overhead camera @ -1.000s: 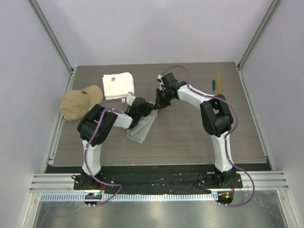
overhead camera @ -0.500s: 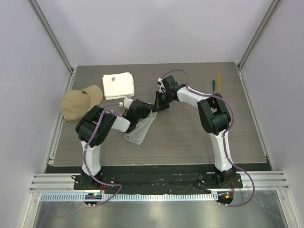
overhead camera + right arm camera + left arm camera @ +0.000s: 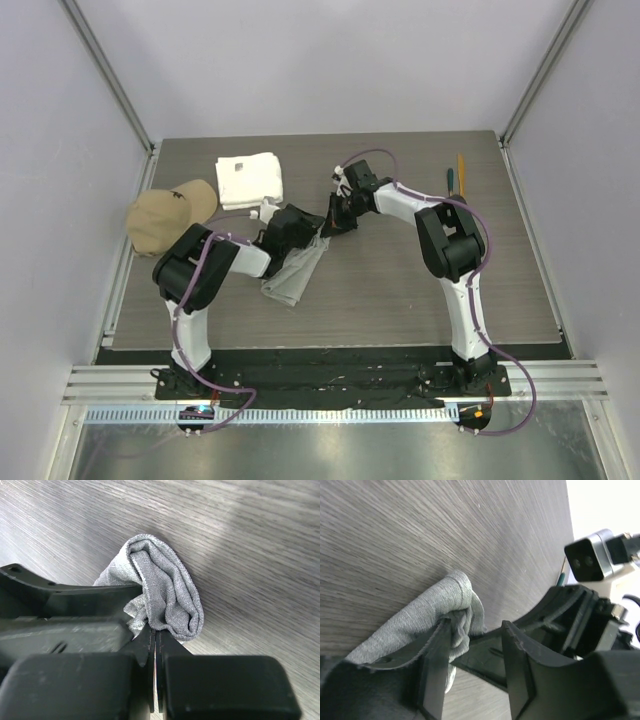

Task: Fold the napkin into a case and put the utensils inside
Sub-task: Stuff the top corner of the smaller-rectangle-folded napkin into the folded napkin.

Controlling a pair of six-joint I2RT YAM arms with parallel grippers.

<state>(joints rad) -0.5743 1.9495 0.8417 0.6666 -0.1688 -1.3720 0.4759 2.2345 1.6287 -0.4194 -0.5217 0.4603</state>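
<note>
The grey napkin (image 3: pixel 293 275) lies bunched in a long strip mid-table, its far end lifted between both grippers. In the left wrist view my left gripper (image 3: pixel 476 630) stands open; the napkin (image 3: pixel 427 617) drapes against its left finger (image 3: pixel 436 670) and nothing is pinched. My right gripper (image 3: pixel 155 630) is shut, with a rolled fold of the napkin (image 3: pixel 167 597) caught at its fingertips. From above, the left gripper (image 3: pixel 298 228) and right gripper (image 3: pixel 334 222) almost touch. Two utensils, a teal-handled one (image 3: pixel 450 181) and an orange stick (image 3: pixel 461 168), lie at the far right.
A thick white folded towel (image 3: pixel 250 180) sits at the back left. A tan cap (image 3: pixel 165 216) rests by the table's left edge, close to the left arm's elbow. The wood-grain table (image 3: pixel 400 290) ends at metal rails on both sides.
My left gripper has opened and let go of the napkin's end. The left arm has drawn slightly left and the cloth has sagged with it. The right gripper stays shut and has moved down.
</note>
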